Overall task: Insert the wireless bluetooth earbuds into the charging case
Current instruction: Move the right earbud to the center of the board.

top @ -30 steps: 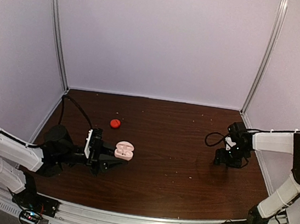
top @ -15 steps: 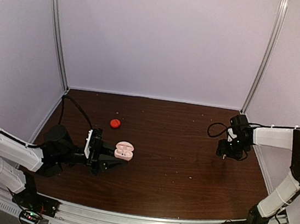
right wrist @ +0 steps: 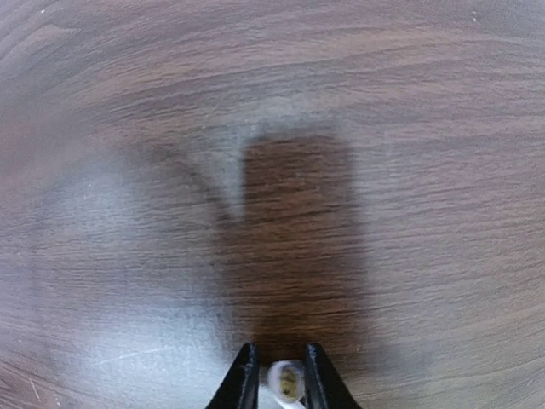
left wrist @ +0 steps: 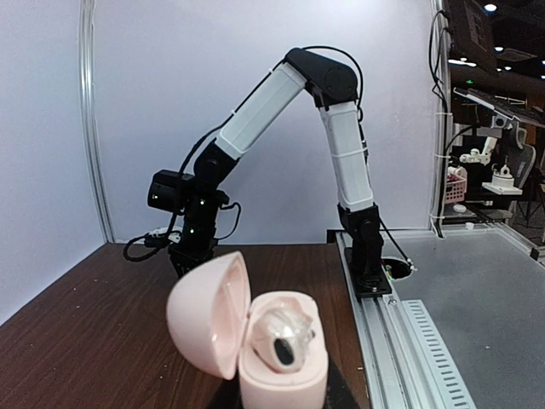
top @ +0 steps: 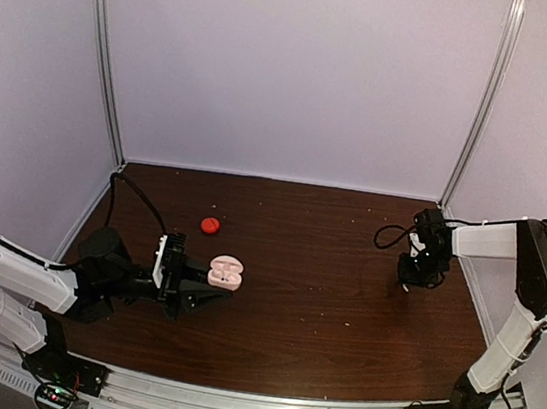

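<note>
While your left arm was raised and stretched across the desk (top: pixel 320 312), its left claw (top: pixel 200 291) was closed tight on the bottom of the pink charging case (left wrist: pixel 255 341). The case was smooth and round like an egg, and its lid stood open to one side. A shiny pale earbud (left wrist: pixel 281 336) sat in the cup inside. Your right arm reached out to the far right side of the desk, bent at the elbow, with the wrist pointing straight down. The right claw (right wrist: pixel 279 377) was narrow, and its two dark fingers pinched a tiny white earbud (right wrist: pixel 287 382) over the brown, streaky wood. A small red round thing (top: pixel 210 224) lay flat on the desk, well apart from both claws.
</note>
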{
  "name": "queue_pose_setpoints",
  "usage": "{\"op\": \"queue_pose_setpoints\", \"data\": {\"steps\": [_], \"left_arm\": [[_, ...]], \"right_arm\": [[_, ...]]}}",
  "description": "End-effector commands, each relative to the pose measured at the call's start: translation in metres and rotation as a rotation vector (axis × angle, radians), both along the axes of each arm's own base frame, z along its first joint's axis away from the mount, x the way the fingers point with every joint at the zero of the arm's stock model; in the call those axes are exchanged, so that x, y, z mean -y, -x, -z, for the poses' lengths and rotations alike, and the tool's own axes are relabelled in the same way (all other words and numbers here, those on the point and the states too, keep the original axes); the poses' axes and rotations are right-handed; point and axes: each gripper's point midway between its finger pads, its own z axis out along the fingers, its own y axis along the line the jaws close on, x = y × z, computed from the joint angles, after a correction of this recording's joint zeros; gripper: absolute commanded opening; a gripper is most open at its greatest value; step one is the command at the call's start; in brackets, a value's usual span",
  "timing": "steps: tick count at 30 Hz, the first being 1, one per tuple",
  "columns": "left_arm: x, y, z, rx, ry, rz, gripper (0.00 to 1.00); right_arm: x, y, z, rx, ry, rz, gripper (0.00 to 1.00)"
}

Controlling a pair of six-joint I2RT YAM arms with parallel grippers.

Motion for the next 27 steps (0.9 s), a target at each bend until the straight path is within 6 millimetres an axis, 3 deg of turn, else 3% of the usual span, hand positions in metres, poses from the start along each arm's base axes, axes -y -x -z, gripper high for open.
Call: {"op": "queue_pose_setpoints", "data": {"steps": [1,4,9,18,22,27], "left_arm": [[-0.001,0.001,-0.01,0.037,0.033,-0.008,0.0],[-0.001,0.0,-0.011,0.037,0.034,-0.011,0.0],[-0.002,0.0,-0.012,0.033,0.037,-0.015,0.0],[-0.006,0.001,-0.016,0.035,0.049,-0.022,0.0],[-0.011,0.003,-0.019,0.039,0.059,-0.032,0.0],[-0.015,0.004,-0.021,0.041,0.065,-0.039,0.0]], "right_arm": [[-0.019,0.01,0.01,-0.046,-0.051,-0.06,0.16],[-0.044,0.022,0.016,-0.082,-0.057,-0.126,0.11],[-0.104,0.048,0.018,-0.12,-0.111,-0.258,0.07],[-0.234,0.118,0.007,-0.189,-0.187,-0.576,0.06],[-0.266,0.16,0.0,-0.236,-0.154,-0.739,0.07],[-0.283,0.198,-0.011,-0.286,-0.118,-0.868,0.07]]}}
